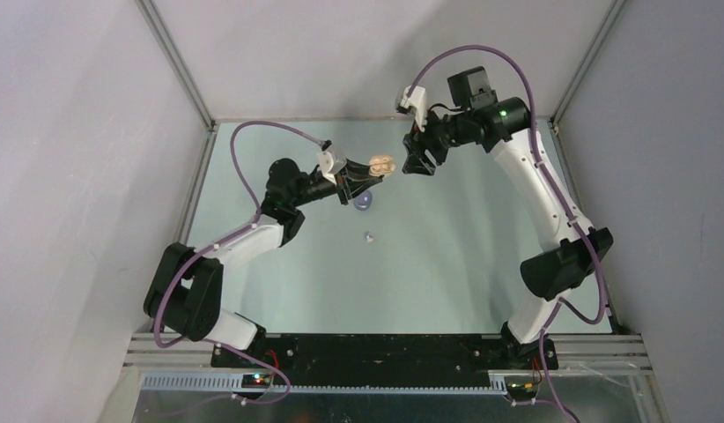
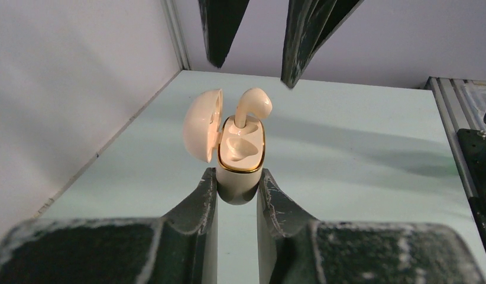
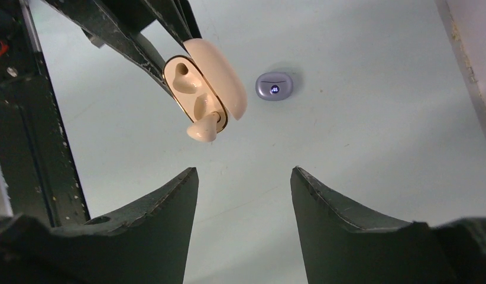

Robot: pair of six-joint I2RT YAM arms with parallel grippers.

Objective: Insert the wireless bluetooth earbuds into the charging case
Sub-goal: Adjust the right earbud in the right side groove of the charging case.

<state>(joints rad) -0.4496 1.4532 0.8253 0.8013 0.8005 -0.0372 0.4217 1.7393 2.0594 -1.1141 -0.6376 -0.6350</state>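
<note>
Left hand [image 2: 237,180] pinches the open cream charging case [image 2: 242,155]. A cream earbud [image 2: 254,105] stands with its stem in the far slot. Right hand [image 3: 243,177], spread, hovers just beyond it. The purple case [image 3: 274,86] on the table [image 3: 376,177] shows lit digits too small to read.

Our left arm stretches toward the far middle, its claw [image 1: 360,181] clamped on the charging case [image 2: 239,184]; our right arm arches leftward, its claw [image 3: 243,173] spread wide, facing it nearby.

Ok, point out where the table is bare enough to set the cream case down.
Bare: the wide table stretch between the loose bud and the arm bases, and the right side toward the right arm. Crowded: around the purple case, close by the held cream case.
</note>
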